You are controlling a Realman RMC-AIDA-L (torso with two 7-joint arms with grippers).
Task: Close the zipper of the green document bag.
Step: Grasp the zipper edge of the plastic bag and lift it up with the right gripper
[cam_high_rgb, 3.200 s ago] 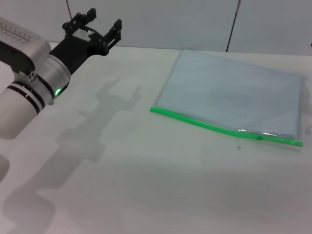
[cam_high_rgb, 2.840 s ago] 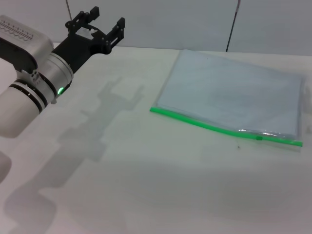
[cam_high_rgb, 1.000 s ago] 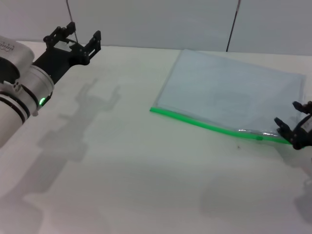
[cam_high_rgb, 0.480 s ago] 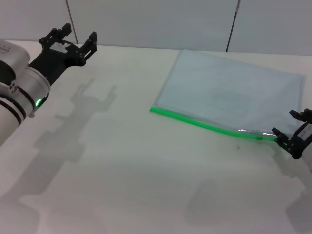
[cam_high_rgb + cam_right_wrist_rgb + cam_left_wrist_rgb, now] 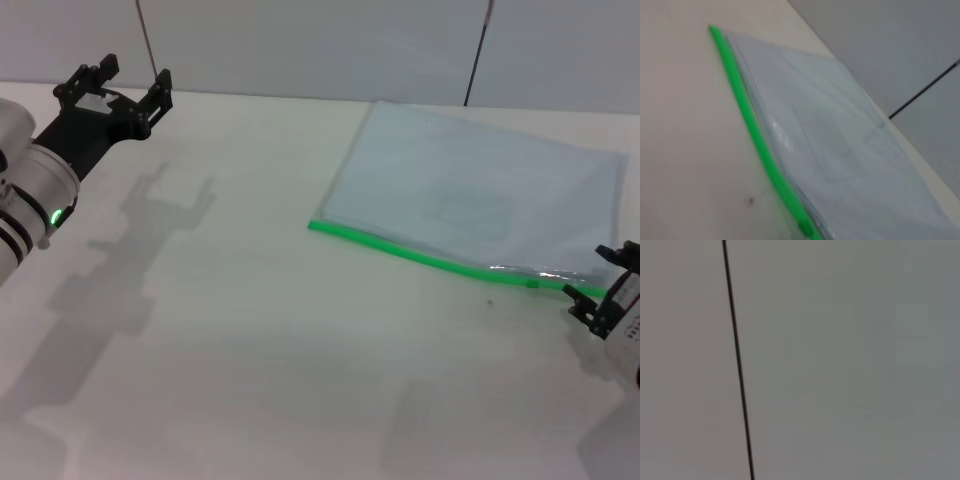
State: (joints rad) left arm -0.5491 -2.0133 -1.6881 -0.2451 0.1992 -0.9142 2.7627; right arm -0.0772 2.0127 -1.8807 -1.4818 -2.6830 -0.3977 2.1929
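Lay flat on the right part of the white desk point(image 5: 300, 400): translucent pale blue-grey green document bag point(image 5: 480, 200), bright green zipper point(image 5: 400, 249) along its near edge, small slider point(image 5: 532, 283) near the right end. Best pinched squarely, then drawn straight along. Right hand point(image 5: 600, 290) spread beside that end; left hand point(image 5: 115, 85) spread, well apart. Nothing in between.

One green document bag point(image 5: 470, 200), one zipper point(image 5: 440, 260), two hands.

The left gripper point(image 5: 118, 82) has drawn back leftward, while the right gripper point(image 5: 606, 282) has arrived beside the zipper point(image 5: 440, 262).
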